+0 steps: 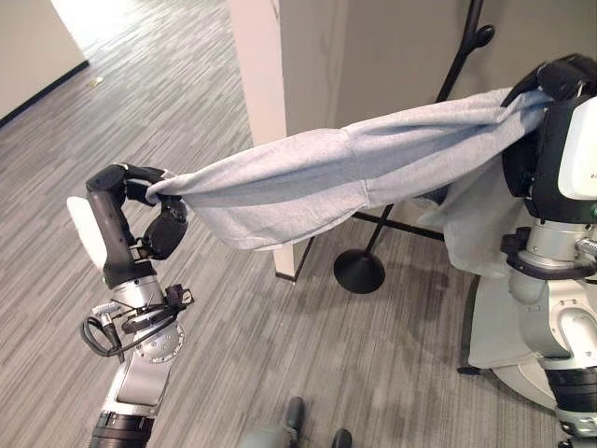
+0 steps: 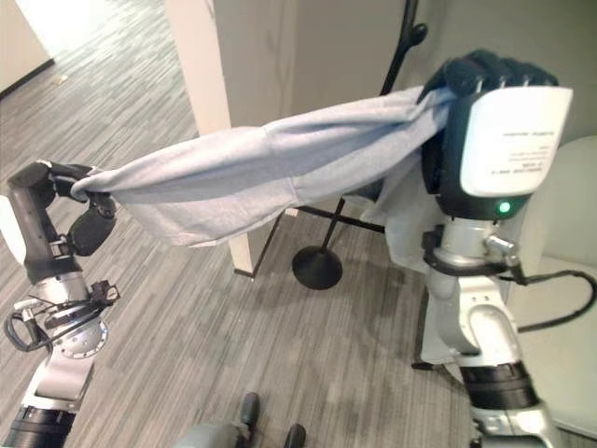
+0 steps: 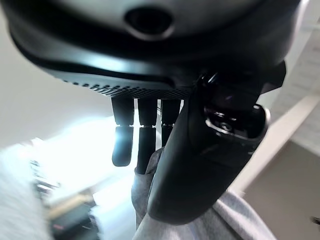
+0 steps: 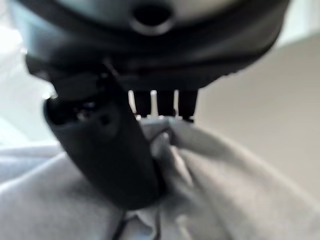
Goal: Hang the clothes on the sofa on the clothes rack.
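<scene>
I hold the grey garment (image 1: 326, 177) stretched out in front of the black clothes rack (image 1: 373, 252). My left hand (image 1: 154, 210) has its fingers curled tight on one end. My right hand (image 2: 485, 84) has its fingers curled tight on the other end.

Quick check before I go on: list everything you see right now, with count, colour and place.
Light grey sweatshirt-fabric garment: one, stretched in the air between the two hands, sagging in the middle, one end hanging down by the right arm.
Black metal clothes rack: one, round base on the floor behind the garment, pole rising to a knobbed hook at the top.
White square pillar: one, behind the garment, beside a beige wall.
Grey striped carpet floor: underneath everything.
Pale rounded seat: one, at the right edge behind the right arm.
Left hand: dark, curled round the garment's left end.
Right hand: dark, raised high, curled round the garment's bunched right end.
</scene>
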Available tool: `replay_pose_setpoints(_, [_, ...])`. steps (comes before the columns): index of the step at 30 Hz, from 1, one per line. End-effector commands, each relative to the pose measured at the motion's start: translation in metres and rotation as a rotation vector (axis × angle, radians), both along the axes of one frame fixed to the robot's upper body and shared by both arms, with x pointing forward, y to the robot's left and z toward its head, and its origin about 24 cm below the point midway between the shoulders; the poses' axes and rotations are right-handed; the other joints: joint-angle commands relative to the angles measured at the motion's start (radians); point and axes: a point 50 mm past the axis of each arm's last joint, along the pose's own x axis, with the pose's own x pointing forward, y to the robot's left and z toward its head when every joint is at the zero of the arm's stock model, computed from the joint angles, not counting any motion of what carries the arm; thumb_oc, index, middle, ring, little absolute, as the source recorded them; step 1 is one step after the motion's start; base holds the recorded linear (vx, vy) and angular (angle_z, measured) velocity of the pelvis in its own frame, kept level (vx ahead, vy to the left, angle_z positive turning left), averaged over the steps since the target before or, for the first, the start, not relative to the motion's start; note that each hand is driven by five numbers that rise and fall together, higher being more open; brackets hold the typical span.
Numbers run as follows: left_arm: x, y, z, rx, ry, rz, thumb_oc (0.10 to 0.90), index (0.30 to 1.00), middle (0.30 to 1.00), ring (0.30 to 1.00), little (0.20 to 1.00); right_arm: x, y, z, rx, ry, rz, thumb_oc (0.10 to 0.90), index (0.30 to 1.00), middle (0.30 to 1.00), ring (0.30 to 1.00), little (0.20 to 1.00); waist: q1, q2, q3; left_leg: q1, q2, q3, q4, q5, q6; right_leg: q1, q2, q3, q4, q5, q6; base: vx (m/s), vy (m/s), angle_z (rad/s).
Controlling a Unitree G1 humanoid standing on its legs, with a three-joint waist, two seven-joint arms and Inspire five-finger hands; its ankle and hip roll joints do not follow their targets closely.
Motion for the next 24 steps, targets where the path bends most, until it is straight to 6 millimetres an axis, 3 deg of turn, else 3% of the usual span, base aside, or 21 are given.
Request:
replay_pose_setpoints(1, [0.012,0.001,0.042,0.045,-0.196,-0.016,0.400,0.300,0.300,0.300,0.300,-0.003,-0.028,0.044,-0.024,-0.202,-0.199,0.400,0.300,0.300,0.300,0.300,0.041,-0.025,-0.097,0.111,0.042,0.014,0.005,-0.134,-0.075,-0.028,-0.028,-0.082,0.267,-0.034,0.146,0.19,0.023,-0.08])
replay_pose_setpoints(2, [0.012,0.001,0.043,0.045,-0.199,-0.013,0.400,0.300,0.300,0.300,0.300,-0.001,-0.027,0.045,-0.024,-0.203,-0.198,0.400,0.300,0.300,0.300,0.300,0.041,-0.024,-0.093,0.114,0.040,0.016,0.001,-0.132,-0.072,-0.036,-0.033,-0.080,0.285,-0.039,0.152,0.15,0.090,-0.21])
replay_pose_setpoints(3, [0.019,-0.002,0.053,0.076,-0.229,-0.004,0.400,0.300,0.300,0.300,0.300,0.001,-0.032,0.045,-0.017,-0.195,-0.219,0.400,0.300,0.300,0.300,0.300,0.021,-0.007,-0.088,0.154,0.057,0.015,-0.036,-0.126,-0.067,-0.102,-0.053,-0.070,0.411,0.011,0.207,0.09,0.087,-0.27])
replay_pose_setpoints(5, [0.024,-0.006,0.059,0.099,-0.248,-0.003,0.400,0.300,0.300,0.300,0.300,0.003,-0.039,0.048,-0.018,-0.199,-0.262,0.400,0.300,0.300,0.300,0.300,0.019,0.008,-0.093,0.190,0.059,0.006,-0.085,-0.118,-0.069,-0.134,-0.113,-0.081,0.426,0.004,0.207,0.13,0.040,-0.08])
replay_pose_setpoints(7, [0.028,-0.013,0.070,0.115,-0.277,-0.040,0.400,0.300,0.300,0.300,0.300,0.006,-0.043,0.050,-0.018,-0.177,-0.270,0.400,0.300,0.300,0.300,0.300,0.011,0.014,-0.099,0.205,0.075,-0.005,-0.110,-0.118,-0.081,-0.126,-0.164,-0.088,0.349,-0.031,0.168,0.13,-0.080,0.16])
replay_pose_setpoints(10, [0.032,-0.015,0.076,0.129,-0.285,-0.058,0.400,0.300,0.300,0.300,0.300,0.009,-0.045,0.053,-0.009,-0.165,-0.256,0.400,0.300,0.300,0.300,0.300,0.007,0.016,-0.105,0.212,0.084,-0.018,-0.111,-0.128,-0.094,-0.107,-0.195,-0.062,0.223,0.001,0.156,0.19,-0.135,0.26])
replay_pose_setpoints(12, [0.036,-0.003,0.085,0.179,-0.279,-0.005,0.400,0.300,0.300,0.300,0.300,0.012,-0.051,0.050,-0.009,-0.140,-0.281,0.400,0.300,0.300,0.300,0.300,0.001,0.012,-0.115,0.258,0.109,-0.033,-0.112,-0.167,-0.111,-0.130,-0.281,-0.013,0.103,0.132,0.188,0.40,-0.283,0.21])
replay_pose_setpoints(14, [0.038,0.004,0.090,0.205,-0.278,0.032,0.400,0.300,0.300,0.300,0.300,0.013,-0.048,0.052,-0.013,-0.145,-0.271,0.400,0.300,0.300,0.300,0.300,0.001,0.002,-0.110,0.275,0.116,-0.026,-0.112,-0.180,-0.119,-0.117,-0.277,-0.005,0.074,0.138,0.193,0.29,-0.217,0.12])
replay_pose_setpoints(15, [0.039,0.013,0.094,0.239,-0.271,0.082,0.400,0.300,0.300,0.300,0.300,0.014,-0.046,0.050,-0.006,-0.132,-0.237,0.400,0.300,0.300,0.300,0.300,-0.004,-0.027,-0.119,0.299,0.129,-0.026,-0.111,-0.194,-0.132,-0.102,-0.259,0.003,0.062,0.143,0.200,0.31,-0.211,0.07])
replay_pose_setpoints(16, [0.039,0.016,0.094,0.242,-0.266,0.095,0.400,0.300,0.300,0.300,0.300,0.014,-0.046,0.047,0.001,-0.128,-0.224,0.400,0.300,0.300,0.300,0.300,-0.005,-0.038,-0.124,0.310,0.144,-0.031,-0.111,-0.196,-0.140,-0.097,-0.248,0.006,0.059,0.140,0.202,0.42,-0.308,0.18])
replay_pose_setpoints(18, [0.040,0.024,0.100,0.267,-0.262,0.126,0.400,0.300,0.300,0.300,0.300,0.015,-0.045,0.044,0.015,-0.120,-0.170,0.400,0.300,0.300,0.300,0.300,-0.012,-0.054,-0.148,0.331,0.216,-0.042,-0.111,-0.201,-0.178,-0.081,-0.188,-0.014,0.046,0.108,0.195,0.34,-0.327,0.23])
replay_pose_setpoints(21, [0.041,0.032,0.106,0.292,-0.251,0.158,0.400,0.300,0.300,0.300,0.300,0.015,-0.045,0.049,0.028,-0.141,-0.117,0.400,0.300,0.300,0.300,0.300,-0.013,-0.043,-0.158,0.327,0.291,-0.072,-0.056,-0.160,-0.208,-0.060,-0.109,-0.041,0.038,0.056,0.156,0.24,-0.281,-0.12])
replay_pose_setpoints(24, [0.035,0.038,0.113,0.314,-0.274,0.185,0.400,0.300,0.300,0.300,0.300,0.010,-0.043,0.057,0.012,-0.192,-0.096,0.400,0.300,0.300,0.300,0.300,-0.002,-0.042,-0.148,0.285,0.317,-0.097,0.094,-0.109,-0.225,-0.017,-0.049,-0.055,0.021,0.021,0.114,0.17,-0.206,0.16])
